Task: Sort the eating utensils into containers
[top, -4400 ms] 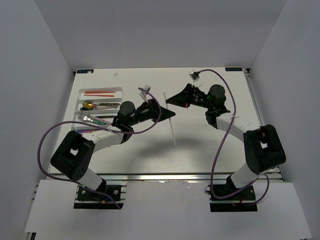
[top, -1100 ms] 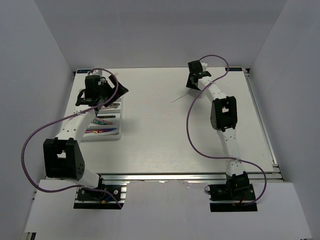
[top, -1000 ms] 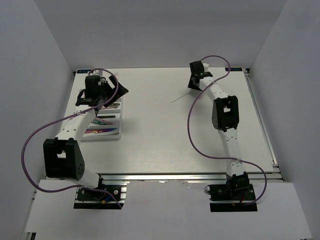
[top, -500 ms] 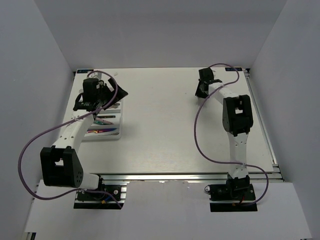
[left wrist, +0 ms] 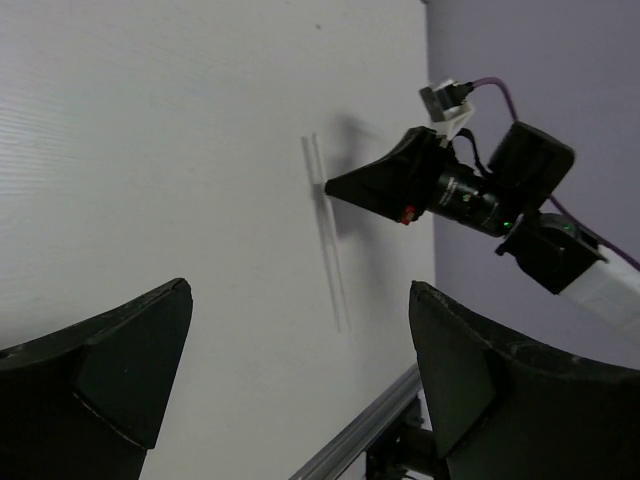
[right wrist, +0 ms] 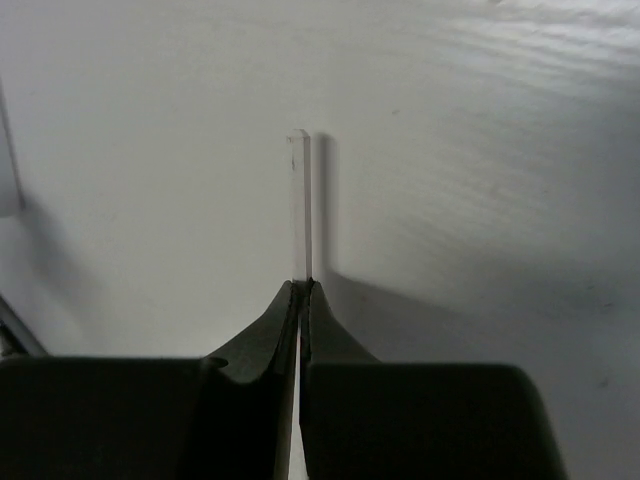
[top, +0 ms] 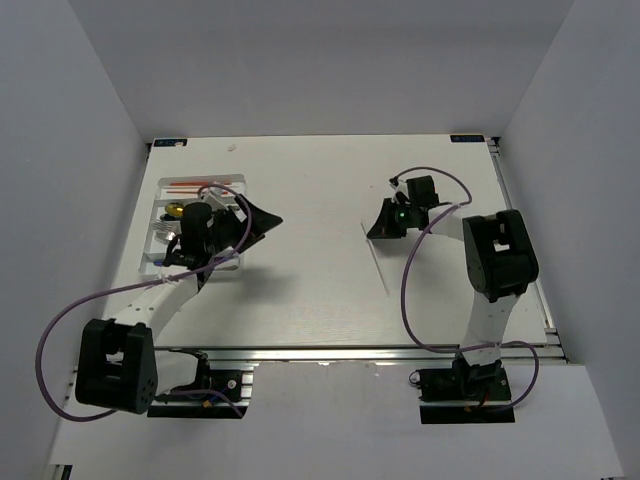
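Note:
My right gripper (top: 371,231) (right wrist: 302,284) is shut on a thin clear stick (top: 378,264) (right wrist: 299,205), right of the table's middle. A short end pokes out past the tips. The long rest runs back toward the near edge, close over the tabletop. The left wrist view shows the same clear stick (left wrist: 331,250) pinched by the right gripper (left wrist: 330,186). My left gripper (top: 268,220) (left wrist: 300,290) is open with nothing in it, just right of the white tray (top: 160,188). The tray holds red sticks (top: 199,185), a gold-bowled spoon (top: 175,210) and other utensils partly hidden by the left arm.
The right arm's purple cable (top: 408,290) loops over the table near the stick. An aluminium rail (top: 350,353) lines the near edge. White walls enclose the table on three sides.
The right gripper has closed on the clear stick and holds it close over the table, right of the middle. The left arm has swung from near the centre back toward the tray, and its gripper has opened.

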